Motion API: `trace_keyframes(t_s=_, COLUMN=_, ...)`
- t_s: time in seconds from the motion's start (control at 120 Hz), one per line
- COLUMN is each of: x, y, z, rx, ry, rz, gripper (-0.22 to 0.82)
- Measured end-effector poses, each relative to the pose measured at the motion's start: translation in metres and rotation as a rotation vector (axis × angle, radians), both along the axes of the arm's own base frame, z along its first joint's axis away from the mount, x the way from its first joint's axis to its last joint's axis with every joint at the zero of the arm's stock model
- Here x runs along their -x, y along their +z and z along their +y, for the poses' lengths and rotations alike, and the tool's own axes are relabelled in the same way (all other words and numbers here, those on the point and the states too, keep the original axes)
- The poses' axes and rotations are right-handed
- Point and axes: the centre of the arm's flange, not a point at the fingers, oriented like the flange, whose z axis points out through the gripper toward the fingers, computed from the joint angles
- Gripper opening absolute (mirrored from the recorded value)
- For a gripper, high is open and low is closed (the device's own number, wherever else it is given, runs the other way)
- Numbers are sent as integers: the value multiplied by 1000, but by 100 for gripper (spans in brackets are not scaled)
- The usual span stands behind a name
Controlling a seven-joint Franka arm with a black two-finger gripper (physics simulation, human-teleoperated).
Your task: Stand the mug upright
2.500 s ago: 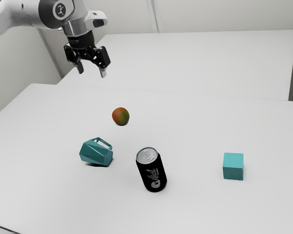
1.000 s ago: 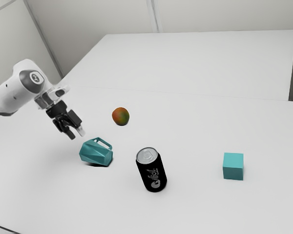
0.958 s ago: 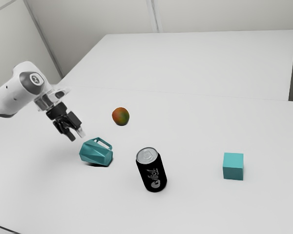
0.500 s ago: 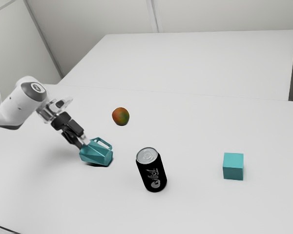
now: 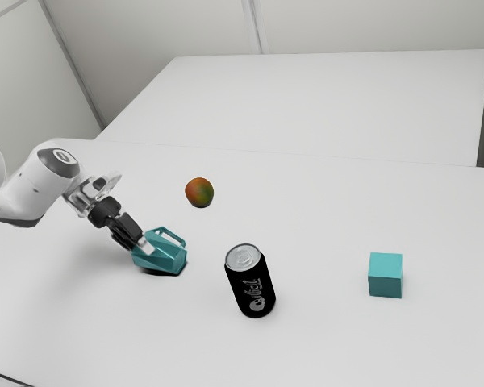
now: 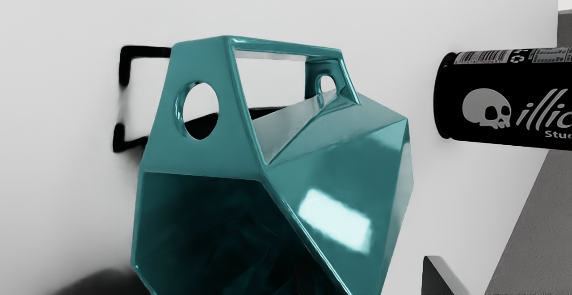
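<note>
Teal mug [image 5: 169, 256] lies tipped, gripper [image 5: 141, 247] at its rim [image 6: 285, 210], can [image 5: 252, 286] apart.

The arm [image 5: 16, 193] enters from nine o'clock in the exterior view, its white, rounded outer link climbing toward two o'clock as far as a dark cap [image 5: 58, 160] with a pale ring mark. There it bends, and the light-coloured wrist mount [image 5: 89, 195] heads down toward four o'clock, a bracket jutting from it toward two. The black gripper [image 5: 139, 247] follows the same slant, tilted well off vertical, its fingers low and spread apart, one pale-tipped. In the wrist view, one fingertip [image 6: 440, 279] shows as a wedge, dark on one face and light grey on the other.
</note>
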Motion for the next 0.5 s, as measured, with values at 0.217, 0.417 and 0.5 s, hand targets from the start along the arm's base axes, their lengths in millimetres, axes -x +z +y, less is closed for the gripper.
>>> trace_keyframes(t_s=0.217, x=-2, y=2, z=-2, rx=7, ry=-17, rz=-20, gripper=-5)
trace_keyframes(t_s=0.417, x=-4, y=6, z=-4, rx=8, ry=-31, rz=-36, gripper=-11)
trace_keyframes(t_s=0.5, x=-5, y=8, z=-6, rx=6, ry=-40, rz=-43, gripper=-13)
